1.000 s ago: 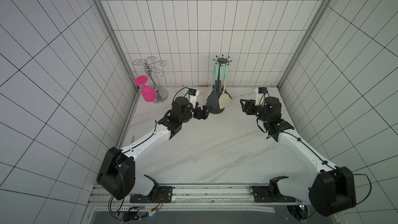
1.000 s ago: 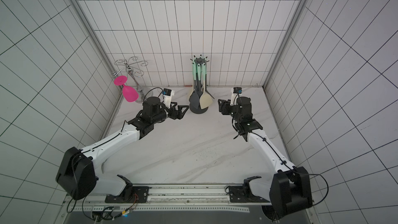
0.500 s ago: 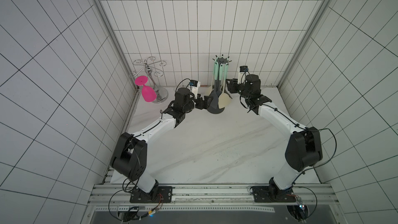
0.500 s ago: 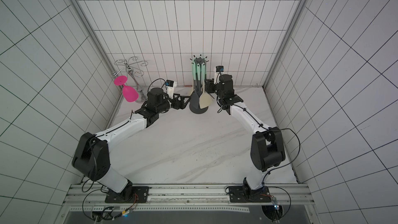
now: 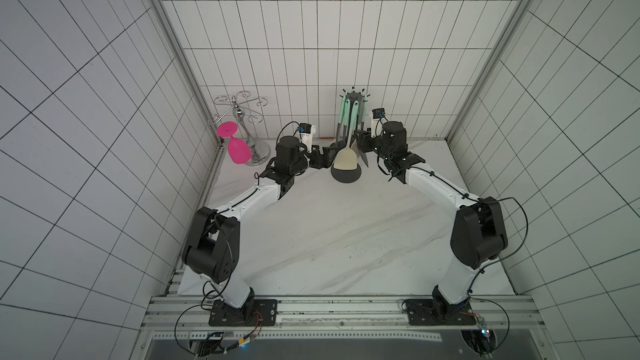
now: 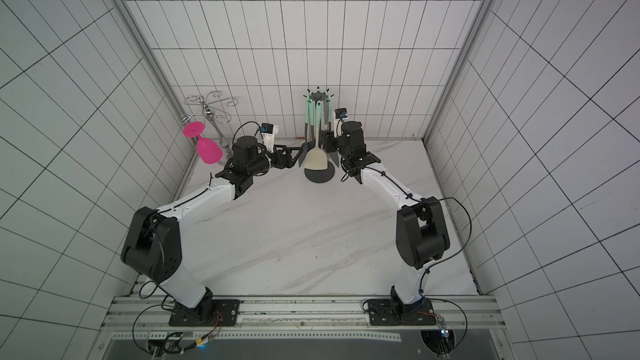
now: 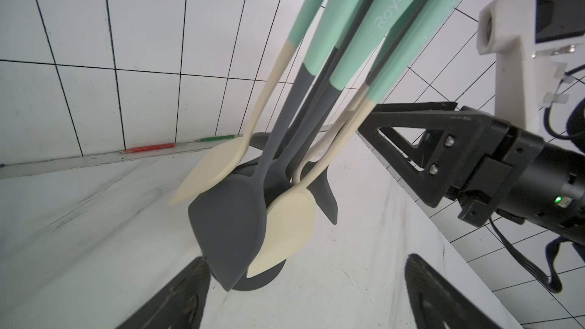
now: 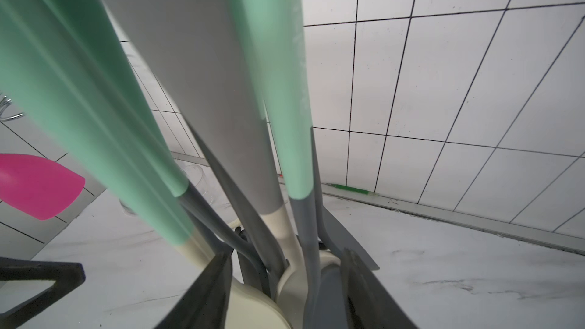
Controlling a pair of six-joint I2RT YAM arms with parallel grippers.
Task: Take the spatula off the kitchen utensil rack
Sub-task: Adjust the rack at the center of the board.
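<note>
The kitchen utensil rack stands at the back of the table on its dark round base. Several mint-handled utensils hang from its hooks. A cream flat-headed spatula faces the front, and a dark grey flat head hangs beside it. My left gripper is open wide just left of the hanging heads, holding nothing. My right gripper comes in from the right. Its jaws are open on either side of a cream stem and a grey stem.
A chrome curly-armed glass holder with a pink glass hanging upside down stands at the back left. A red pen and a green pen lie along the back wall. Tiled walls close in on three sides.
My right arm has swung from the table's right side in to the rack. My left gripper has moved a little closer to the hanging heads.
</note>
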